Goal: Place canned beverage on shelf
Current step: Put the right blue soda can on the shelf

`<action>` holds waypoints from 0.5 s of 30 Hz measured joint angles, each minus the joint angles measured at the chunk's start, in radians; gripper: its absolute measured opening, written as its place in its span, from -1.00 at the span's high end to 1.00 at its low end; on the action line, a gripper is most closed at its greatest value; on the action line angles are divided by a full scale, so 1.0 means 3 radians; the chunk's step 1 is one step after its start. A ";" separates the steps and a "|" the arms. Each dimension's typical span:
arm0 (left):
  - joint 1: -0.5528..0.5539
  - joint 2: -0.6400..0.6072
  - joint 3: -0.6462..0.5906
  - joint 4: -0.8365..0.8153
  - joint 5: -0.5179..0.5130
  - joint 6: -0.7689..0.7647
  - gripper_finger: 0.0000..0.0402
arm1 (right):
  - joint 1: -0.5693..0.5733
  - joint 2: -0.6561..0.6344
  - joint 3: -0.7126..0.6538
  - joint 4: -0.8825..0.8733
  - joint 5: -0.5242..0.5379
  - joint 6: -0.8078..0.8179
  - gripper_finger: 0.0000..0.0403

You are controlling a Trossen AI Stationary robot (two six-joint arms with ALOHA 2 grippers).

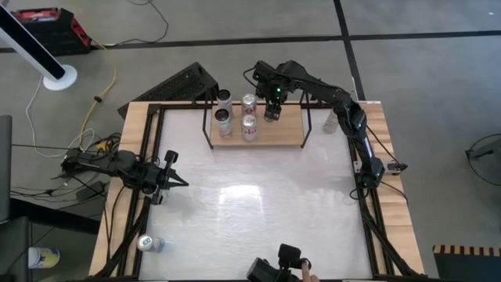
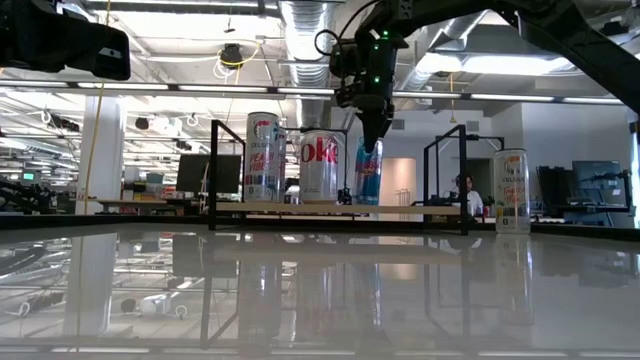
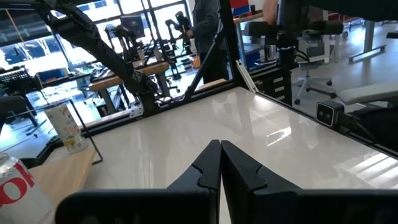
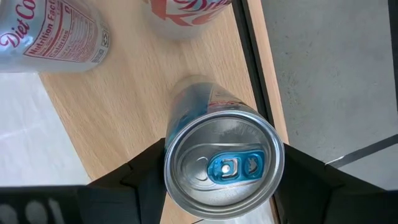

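Observation:
The shelf (image 1: pixel 290 135) is a light-wood board in a black wire frame at the table's far side. Several silver cans (image 1: pixel 249 127) stand on its left half, and they also show in the low view (image 2: pixel 262 155). My right gripper (image 1: pixel 272 110) is over the shelf's far edge, shut on a slim blue can (image 2: pixel 367 172). The can's top (image 4: pixel 224 165) faces the right wrist camera. My left gripper (image 1: pixel 178 182) is shut and empty, well above the table's left part, far from the shelf. It also shows in the left wrist view (image 3: pixel 220 163). My right gripper pinches the blue can's upper end (image 4: pixel 177 171) between its two fingers (image 4: pixel 146 183), one on each side just below the rim. The fingers come from above, pointing down. The can is nearly upright, its bottom (image 2: pixel 366 200) at the shelf board; whether it rests there I cannot tell.
One more tall can (image 1: pixel 332 123) stands on the table just right of the shelf, and it also shows in the low view (image 2: pixel 511 190). A can (image 1: pixel 146 244) stands on the white table top at the near left. The shelf's right half is bare wood. A person's hand (image 1: pixel 307 272) is at the near edge.

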 joint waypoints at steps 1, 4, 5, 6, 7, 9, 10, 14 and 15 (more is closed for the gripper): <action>0.0000 0.0000 0.0000 0.0000 -0.0001 0.0000 1.00 | -0.0001 0.0000 -0.0001 -0.0003 0.0000 0.0009 -0.34; 0.0000 0.0000 0.0000 0.0000 -0.0001 -0.0001 1.00 | 0.0001 0.0005 -0.0007 0.0013 0.0000 0.0014 -0.54; 0.0000 0.0000 0.0000 0.0000 -0.0001 -0.0002 1.00 | 0.0008 0.0017 -0.0015 0.0010 -0.0004 0.0016 -0.62; 0.0000 0.0000 0.0000 0.0000 -0.0002 -0.0003 1.00 | 0.0015 0.0038 -0.0021 -0.0004 -0.0003 0.0017 -0.70; 0.0000 -0.0001 0.0000 0.0000 -0.0001 -0.0003 1.00 | 0.0022 0.0050 -0.0032 -0.0005 -0.0002 0.0018 -0.77; 0.0000 0.0000 0.0000 0.0001 -0.0003 -0.0003 1.00 | 0.0041 0.0043 -0.0029 0.0041 0.0008 0.0018 -0.86; 0.0000 0.0000 0.0000 0.0001 -0.0003 -0.0004 1.00 | 0.0047 0.0029 -0.0020 0.0035 0.0025 0.0022 -0.90; -0.0001 0.0000 0.0000 0.0001 -0.0006 -0.0005 1.00 | 0.0048 0.0021 -0.0016 -0.0018 0.0084 0.0045 -0.96; -0.0001 0.0000 0.0000 0.0000 -0.0006 -0.0007 1.00 | 0.0044 0.0024 -0.0017 -0.0037 0.0088 0.0045 -0.96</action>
